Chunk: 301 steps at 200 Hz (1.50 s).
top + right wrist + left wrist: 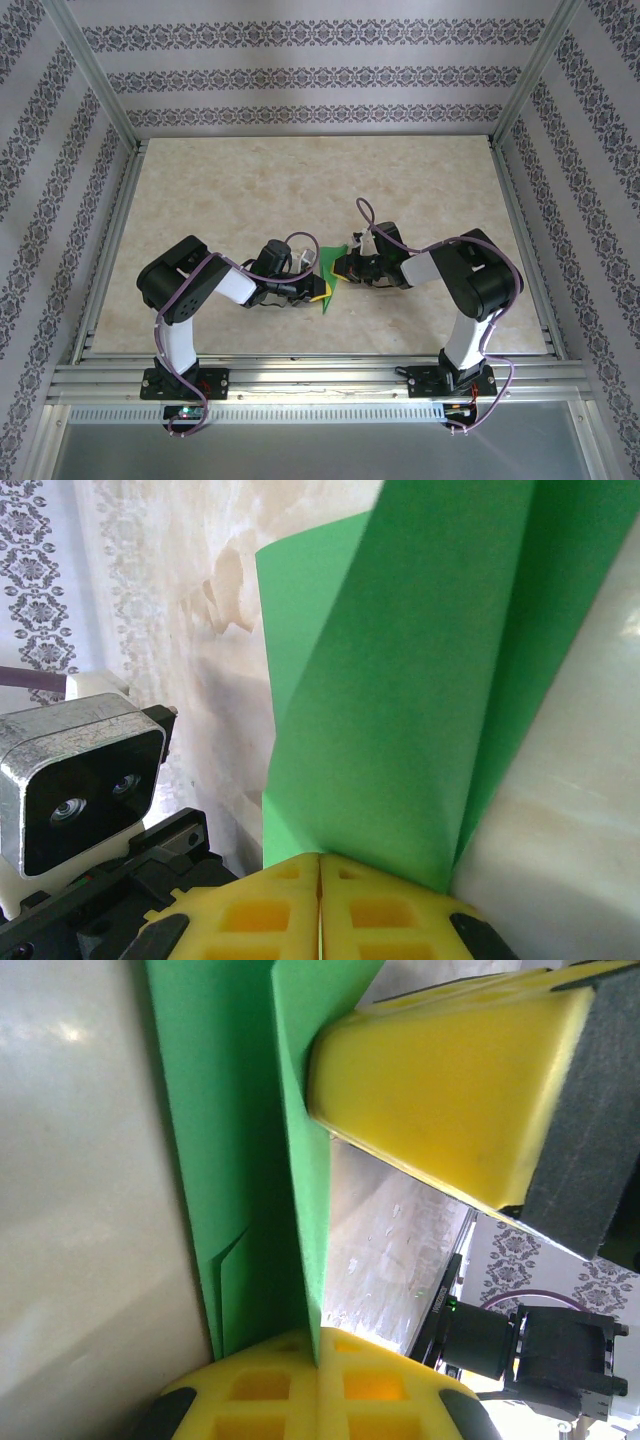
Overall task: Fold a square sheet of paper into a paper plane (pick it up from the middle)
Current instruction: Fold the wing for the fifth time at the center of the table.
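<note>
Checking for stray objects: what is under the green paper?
Marbled table shows around the green paper. The patch directly beneath is hidden by the sheet, pinched by left gripper and right gripper.

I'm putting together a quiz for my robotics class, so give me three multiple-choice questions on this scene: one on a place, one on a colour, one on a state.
1. Where is the folded green paper?
A) far left corner
B) between the two grippers' tips
C) on the front rail

2. The fingers of the right gripper are:
A) yellow
B) red
C) blue

3. The left gripper is:
A) wide open
B) shut on nothing
C) shut on the paper

Answers: B, the top view shows it where the arms meet. A, the right wrist view shows yellow. C, its fingers meet on the green edge.
</note>
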### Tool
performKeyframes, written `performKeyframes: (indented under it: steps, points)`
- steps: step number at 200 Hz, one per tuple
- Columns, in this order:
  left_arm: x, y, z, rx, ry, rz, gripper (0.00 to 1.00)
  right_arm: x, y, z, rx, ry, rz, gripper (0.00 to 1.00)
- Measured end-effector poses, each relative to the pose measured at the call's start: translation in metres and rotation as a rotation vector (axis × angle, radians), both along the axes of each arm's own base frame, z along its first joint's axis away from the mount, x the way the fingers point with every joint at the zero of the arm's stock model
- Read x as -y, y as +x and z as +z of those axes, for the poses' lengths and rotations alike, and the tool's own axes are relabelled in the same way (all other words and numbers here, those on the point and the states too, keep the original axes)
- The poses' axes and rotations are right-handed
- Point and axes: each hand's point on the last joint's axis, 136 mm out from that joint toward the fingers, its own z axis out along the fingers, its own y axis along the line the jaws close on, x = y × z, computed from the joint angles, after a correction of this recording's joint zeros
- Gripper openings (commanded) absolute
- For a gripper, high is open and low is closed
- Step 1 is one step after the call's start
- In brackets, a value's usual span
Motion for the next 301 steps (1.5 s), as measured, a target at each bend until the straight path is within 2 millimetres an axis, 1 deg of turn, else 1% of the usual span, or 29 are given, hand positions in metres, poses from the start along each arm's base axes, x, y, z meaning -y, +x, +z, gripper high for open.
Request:
performKeyframes:
  steps: [25,38,66,91,122,139,161,176,192,217,255,281,301]
  points:
    - [0.0,0.0,0.0,0.002,-0.001,0.0,0.0,0.0,0.0,0.0,-0.003,-0.001,0.001,0.09]
    - [0.0,0.0,0.0,0.002,-0.001,0.0,0.08,-0.001,0.0,-0.001,-0.011,-0.004,0.002,0.08]
    - [0.0,-0.001,0.003,0.009,-0.007,-0.006,0.15,-0.001,0.0,-0.002,-0.034,-0.016,0.007,0.08]
    - [-0.004,-0.004,0.004,0.004,0.008,-0.012,0.14,-0.001,0.0,-0.003,-0.049,-0.022,0.007,0.08]
    - [-0.011,-0.013,0.002,-0.017,0.039,-0.021,0.06,-0.001,0.0,-0.003,-0.053,-0.024,0.007,0.08]
    - [-0.012,-0.014,0.001,-0.019,0.043,-0.023,0.04,-0.001,0.0,-0.003,-0.054,-0.024,0.007,0.07]
    - [-0.012,-0.015,0.001,-0.021,0.039,-0.031,0.05,-0.002,-0.001,-0.004,-0.054,-0.028,0.008,0.07]
    - [-0.011,-0.017,0.002,-0.024,0.033,-0.039,0.08,-0.002,-0.001,-0.004,-0.058,-0.03,0.009,0.07]
    - [-0.01,-0.019,0.003,-0.031,0.027,-0.05,0.08,-0.002,-0.001,-0.004,-0.06,-0.034,0.01,0.07]
    - [-0.011,-0.022,0.002,-0.047,0.031,-0.057,0.12,-0.002,-0.001,-0.004,-0.06,-0.04,0.013,0.07]
    - [-0.01,-0.023,0.002,-0.04,0.036,-0.07,0.13,-0.002,-0.001,-0.005,-0.065,-0.048,0.018,0.07]
    - [-0.01,-0.025,0.002,-0.037,0.055,-0.088,0.12,-0.002,-0.001,-0.005,-0.071,-0.059,0.019,0.07]
    - [-0.011,-0.026,0.0,-0.037,0.081,-0.101,0.07,-0.002,-0.001,-0.005,-0.07,-0.07,0.019,0.07]
